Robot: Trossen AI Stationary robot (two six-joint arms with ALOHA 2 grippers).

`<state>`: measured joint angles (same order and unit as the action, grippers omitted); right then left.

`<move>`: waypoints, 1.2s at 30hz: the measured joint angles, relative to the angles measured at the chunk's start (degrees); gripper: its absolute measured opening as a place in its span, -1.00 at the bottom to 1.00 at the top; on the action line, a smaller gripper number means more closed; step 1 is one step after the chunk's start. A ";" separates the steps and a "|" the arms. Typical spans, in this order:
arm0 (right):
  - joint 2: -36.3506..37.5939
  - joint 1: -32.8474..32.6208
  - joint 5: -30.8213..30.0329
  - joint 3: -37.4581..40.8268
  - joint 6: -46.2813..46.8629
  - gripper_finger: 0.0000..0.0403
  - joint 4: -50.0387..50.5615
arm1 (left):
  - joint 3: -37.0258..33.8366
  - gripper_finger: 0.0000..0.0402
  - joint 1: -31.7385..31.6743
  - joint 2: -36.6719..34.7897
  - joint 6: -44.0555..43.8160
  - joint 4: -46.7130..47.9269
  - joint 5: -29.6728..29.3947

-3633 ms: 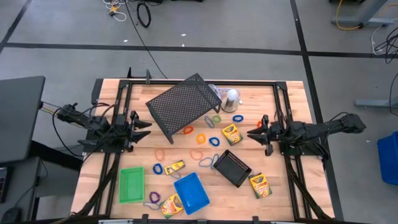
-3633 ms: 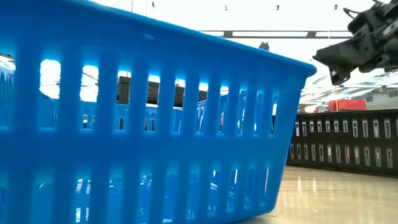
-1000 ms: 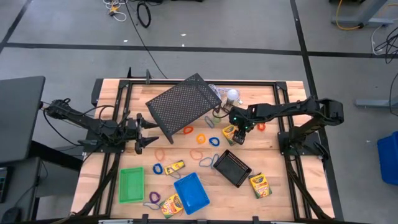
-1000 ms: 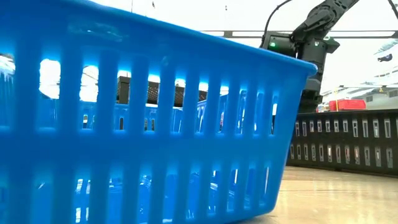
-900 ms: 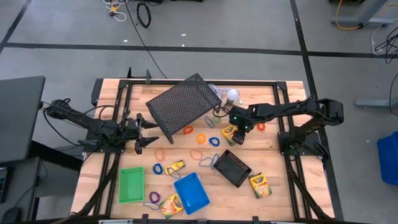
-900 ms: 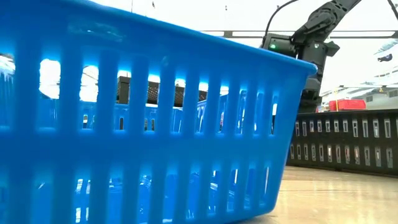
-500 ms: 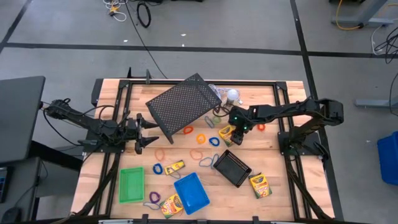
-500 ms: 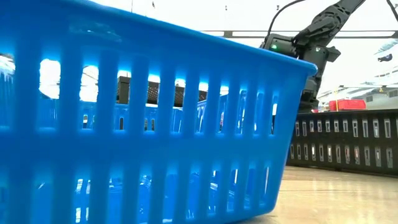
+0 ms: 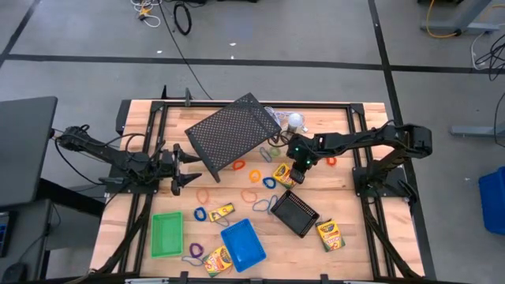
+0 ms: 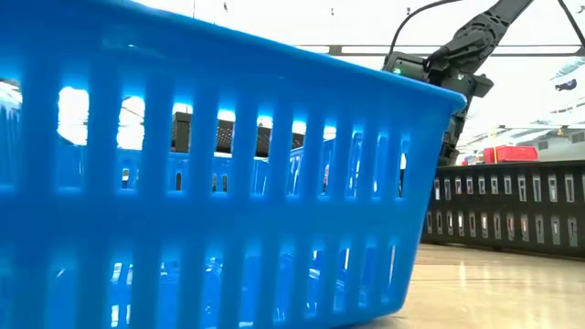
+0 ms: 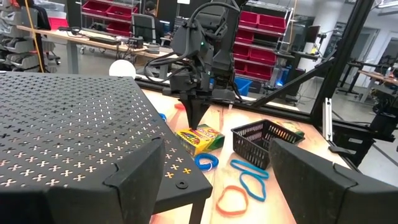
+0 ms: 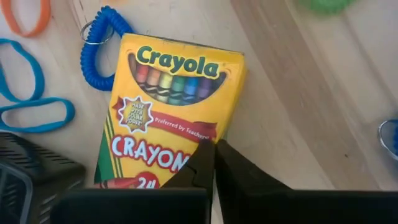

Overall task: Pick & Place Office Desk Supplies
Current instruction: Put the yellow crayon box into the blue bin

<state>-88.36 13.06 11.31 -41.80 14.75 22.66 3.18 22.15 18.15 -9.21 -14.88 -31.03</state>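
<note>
R gripper [image 9: 295, 175] is over the table's middle-right, fingers pressed together w/ nothing between them, tips down on the Crayola crayon box [image 12: 168, 106], which lies flat on the wood betw the big black mesh rack [image 9: 231, 132] and the small black mesh tray [image 9: 296, 213]. A blue coil loop [image 12: 102, 43] touches the box's top corner. L gripper [image 9: 178, 167] waits at table's left, fingers apart, holding nothing

Both arms look matte black and jointed, with dark cables and perhaps small green lights.
</note>
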 joint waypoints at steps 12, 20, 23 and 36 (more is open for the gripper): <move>2.07 -6.10 -4.16 0.37 -0.26 -0.99 -1.14 | 0.00 0.46 0.00 -0.02 0.00 0.71 -0.02; 2.47 -9.37 -9.43 0.37 -0.50 -1.00 -3.01 | 0.00 0.46 0.00 0.00 0.00 1.44 -0.02; 2.48 -10.20 -9.77 0.37 -0.66 -1.00 -5.32 | 0.00 0.46 0.00 0.00 0.00 1.45 -0.01; 2.56 -12.52 -9.66 0.30 -2.17 -1.00 -10.12 | 0.00 0.46 0.00 0.00 0.02 1.43 0.00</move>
<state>-85.80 0.54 1.65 -41.50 12.58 12.53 3.18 22.15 18.15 -9.19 -13.45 -31.03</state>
